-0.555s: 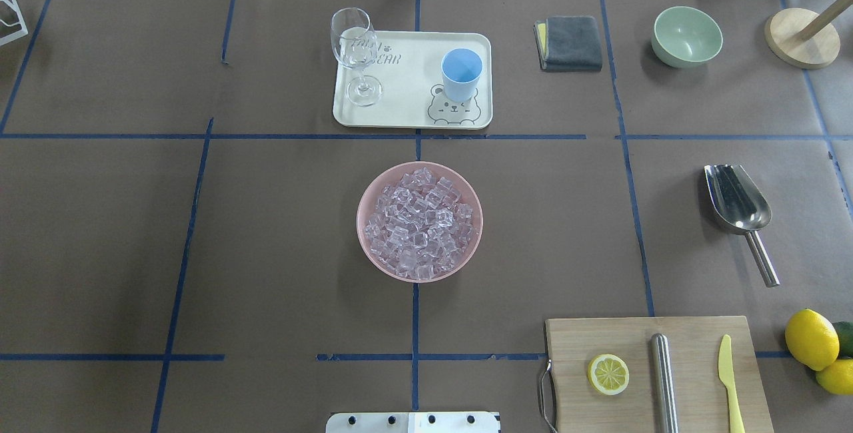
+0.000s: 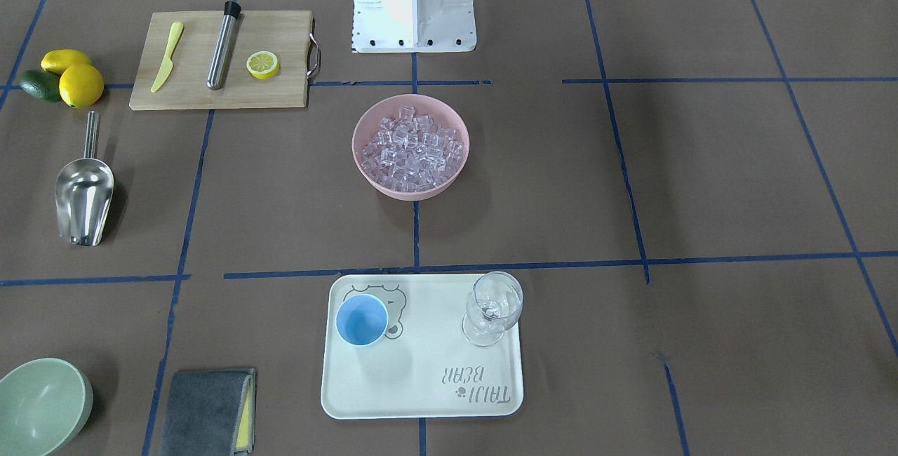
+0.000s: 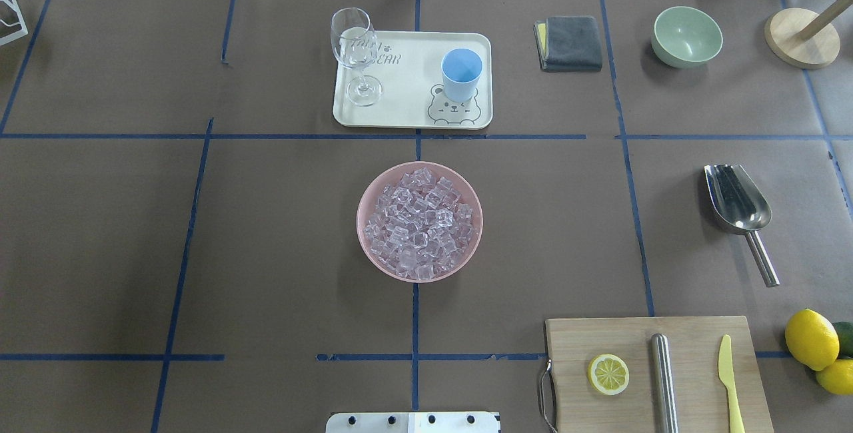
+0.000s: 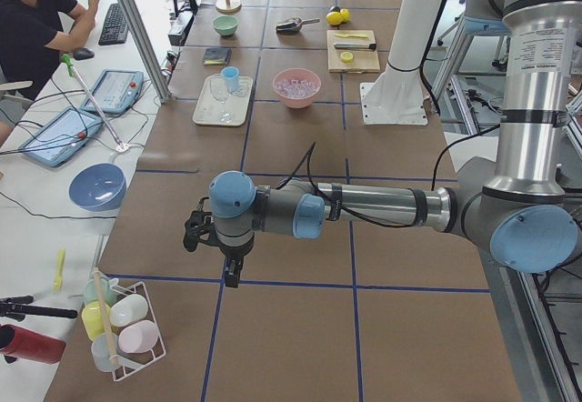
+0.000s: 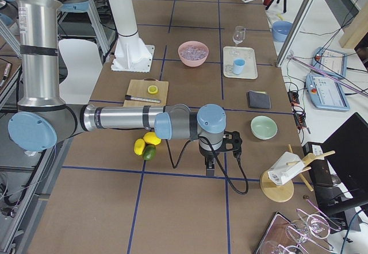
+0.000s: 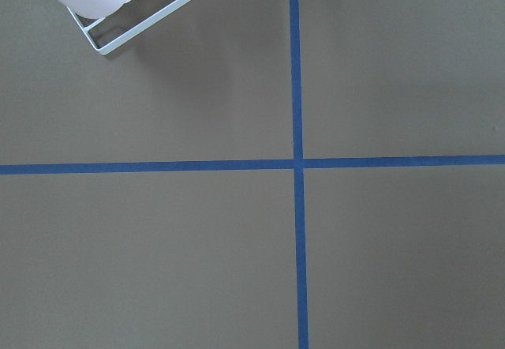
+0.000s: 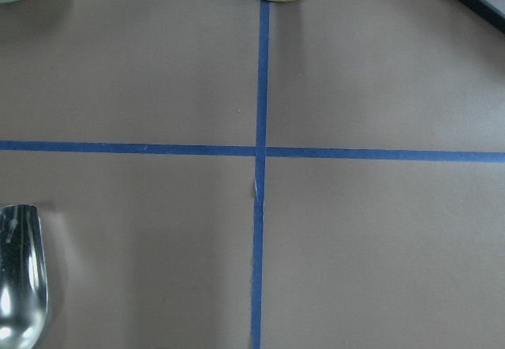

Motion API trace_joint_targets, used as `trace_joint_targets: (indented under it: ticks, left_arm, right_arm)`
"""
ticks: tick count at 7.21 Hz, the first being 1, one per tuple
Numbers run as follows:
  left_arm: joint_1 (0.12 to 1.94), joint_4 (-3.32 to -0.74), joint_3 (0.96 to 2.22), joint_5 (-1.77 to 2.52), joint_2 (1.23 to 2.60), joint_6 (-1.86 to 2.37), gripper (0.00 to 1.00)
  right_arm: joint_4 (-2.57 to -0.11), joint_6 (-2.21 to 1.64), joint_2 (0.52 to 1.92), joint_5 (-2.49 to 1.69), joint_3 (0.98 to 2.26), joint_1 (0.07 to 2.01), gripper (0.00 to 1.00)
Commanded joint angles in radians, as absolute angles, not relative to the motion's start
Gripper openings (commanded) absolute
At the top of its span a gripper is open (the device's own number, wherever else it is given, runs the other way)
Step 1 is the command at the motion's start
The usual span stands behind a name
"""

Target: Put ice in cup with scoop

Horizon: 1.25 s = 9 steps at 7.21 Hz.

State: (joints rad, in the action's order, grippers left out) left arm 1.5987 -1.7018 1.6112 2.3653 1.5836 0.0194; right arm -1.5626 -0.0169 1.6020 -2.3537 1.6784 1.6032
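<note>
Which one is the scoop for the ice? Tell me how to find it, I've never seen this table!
Find the wooden cutting board near the robot's right side of the table, with the lemons beside it. Just past the board, lying on its own, is the scoop. It is shiny steel like the rod on the board, but it has a rounded open trough and a thin straight handle.

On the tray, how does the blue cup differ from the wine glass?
The cup is opaque light blue and stemless; the wine glass is clear, stemmed and taller. The cup stands at the bear print, the wine glass at the lettering. Both stand upright and empty on the tray.
</note>
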Motion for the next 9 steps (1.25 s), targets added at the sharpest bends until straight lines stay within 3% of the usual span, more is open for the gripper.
trace_joint_targets:
  ticks: [1, 6, 9]
  left_arm:
    - [1.562, -1.907, 1.606, 2.441, 1.583, 0.018, 1.00]
    - [1.427, -2.218, 1.658, 2.487, 1.595, 0.012, 1.00]
    - [1.284, -2.312, 1.660, 2.462, 1.678, 0.012, 1.00]
  right_arm:
    - [-1.563, -0.020, 1.573, -2.352, 1.680, 1.566, 1.00]
    - [-1.555, -0.092, 1.554, -2.454, 1.715, 1.560, 1.00]
    - [-1.555, -0.277, 1.543, -2.445, 1.870, 1.418, 1.00]
